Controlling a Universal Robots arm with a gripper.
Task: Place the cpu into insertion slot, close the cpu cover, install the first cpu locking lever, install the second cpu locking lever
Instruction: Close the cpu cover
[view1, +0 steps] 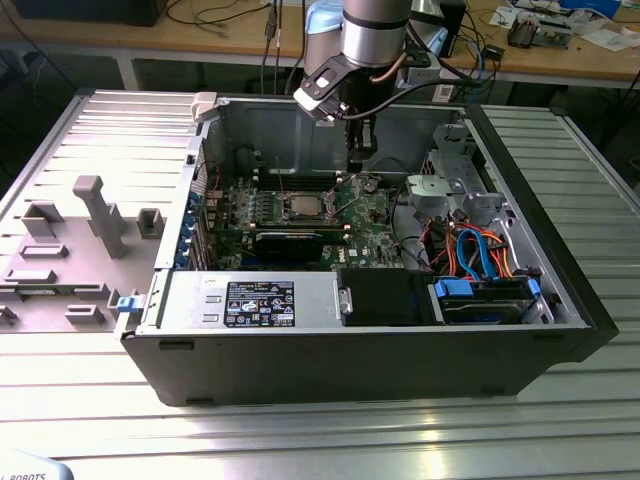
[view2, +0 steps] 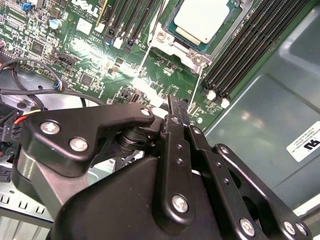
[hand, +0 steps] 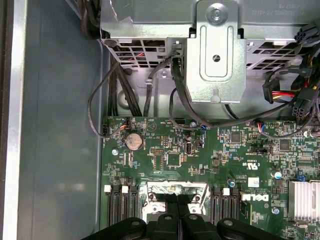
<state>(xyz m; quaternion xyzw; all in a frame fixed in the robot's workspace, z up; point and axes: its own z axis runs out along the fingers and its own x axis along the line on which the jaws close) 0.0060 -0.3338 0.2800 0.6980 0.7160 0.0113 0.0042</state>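
Observation:
The cpu (view2: 202, 19), a square chip with a dull silver top, lies in the insertion slot (view1: 300, 207) on the green motherboard. The silver cpu cover (view2: 176, 46) lies flat around it as a frame. Two thin wire locking levers (view2: 143, 61) (view2: 199, 86) run out from the socket's sides; I cannot tell if they are latched. My gripper (view1: 360, 150) hangs shut and holding nothing above the board, just to the exterior view's right of the socket. In the first wrist view its fingers (hand: 171, 200) cover part of the socket (hand: 150, 192).
The open computer case (view1: 560, 300) walls in the board. A metal drive cage (hand: 215, 60) with black, red and blue cables (view1: 470, 255) stands close by. Black memory slots (view2: 250, 45) flank the socket. A grey fixture plate (view1: 80, 230) lies at the exterior view's left.

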